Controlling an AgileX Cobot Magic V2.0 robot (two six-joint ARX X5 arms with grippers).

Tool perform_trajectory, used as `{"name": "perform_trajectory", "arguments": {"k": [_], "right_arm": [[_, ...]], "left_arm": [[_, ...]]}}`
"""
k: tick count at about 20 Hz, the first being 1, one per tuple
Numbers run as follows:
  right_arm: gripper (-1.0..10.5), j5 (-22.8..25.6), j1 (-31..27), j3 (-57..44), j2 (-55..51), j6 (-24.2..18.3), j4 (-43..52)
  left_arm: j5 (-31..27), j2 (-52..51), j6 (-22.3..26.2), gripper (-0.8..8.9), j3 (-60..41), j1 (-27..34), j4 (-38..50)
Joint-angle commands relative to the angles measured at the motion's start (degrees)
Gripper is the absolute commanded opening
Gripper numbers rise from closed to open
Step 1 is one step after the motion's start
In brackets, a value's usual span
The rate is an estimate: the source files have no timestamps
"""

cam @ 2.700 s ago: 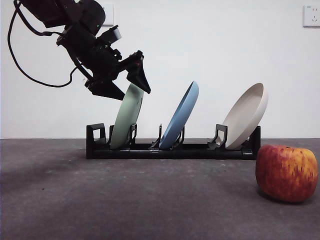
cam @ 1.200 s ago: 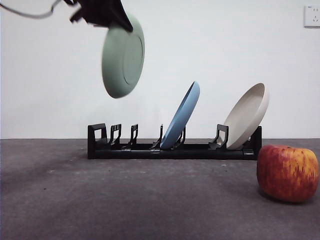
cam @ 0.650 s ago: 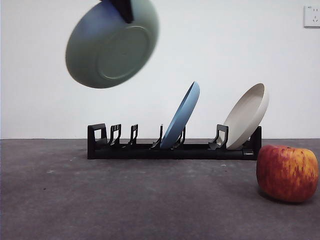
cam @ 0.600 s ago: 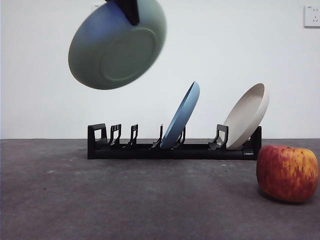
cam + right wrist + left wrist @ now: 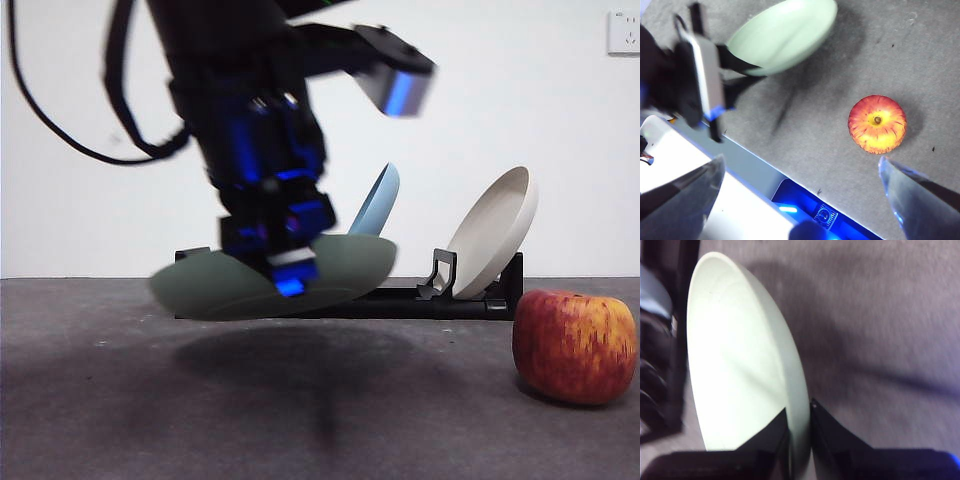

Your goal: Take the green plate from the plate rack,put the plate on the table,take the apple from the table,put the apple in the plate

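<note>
The left gripper (image 5: 290, 262) is clamped tight on the near rim of the green plate (image 5: 215, 285), 1 jaw over and 1 under the rim. The plate is still tilted, hollow side up, just above the worktop (image 5: 120, 400) with its shadow right beneath, in front of the plate rack (image 5: 470, 300) where the blue plate (image 5: 378, 205) and the beige plate (image 5: 495, 230) lean. What is left looks like a short drop straight down. The apple (image 5: 574, 346) sits on the worktop well to the right of the plate. The right gripper (image 5: 800, 200) hangs above it with jaws spread wide and empty, so that arm is the nearer one for the apple
</note>
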Motion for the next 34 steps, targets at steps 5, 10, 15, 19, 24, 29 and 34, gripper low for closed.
{"name": "perform_trajectory", "arguments": {"k": [5, 10, 15, 19, 24, 29, 34], "right_arm": [[6.6, -0.1, 0.2, 0.1, 0.0, 0.3, 0.4], [6.6, 0.0, 0.2, 0.1, 0.0, 0.3, 0.4], [6.6, 0.0, 0.2, 0.1, 0.0, 0.3, 0.4], [6.6, 0.0, 0.2, 0.1, 0.0, 0.3, 0.4], [6.6, 0.0, 0.2, 0.1, 0.0, 0.3, 0.5], [6.6, 7.1, 0.2, 0.1, 2.5, 0.3, 1.0], [6.6, 10.8, 0.8, 0.1, 10.7, 1.1, 5.4]], "left_arm": [[-5.3, 8.6, 1.4, -0.06, -0.3, -5.0, 4.7], [-2.5, 11.9, -2.8, -0.02, -0.3, -6.5, 4.6], [0.9, 11.8, -7.3, 2.9, -0.2, -6.5, 3.8], [0.8, 10.9, -7.3, 2.93, -0.1, -6.5, 3.8], [0.7, 5.5, -8.4, 2.94, 2.9, -6.5, -1.4], [1.8, -1.4, -12.8, 2.93, 11.3, -6.6, -10.7], [11.9, -8.8, -18.2, 2.9, 20.1, -6.4, -20.5]]}}
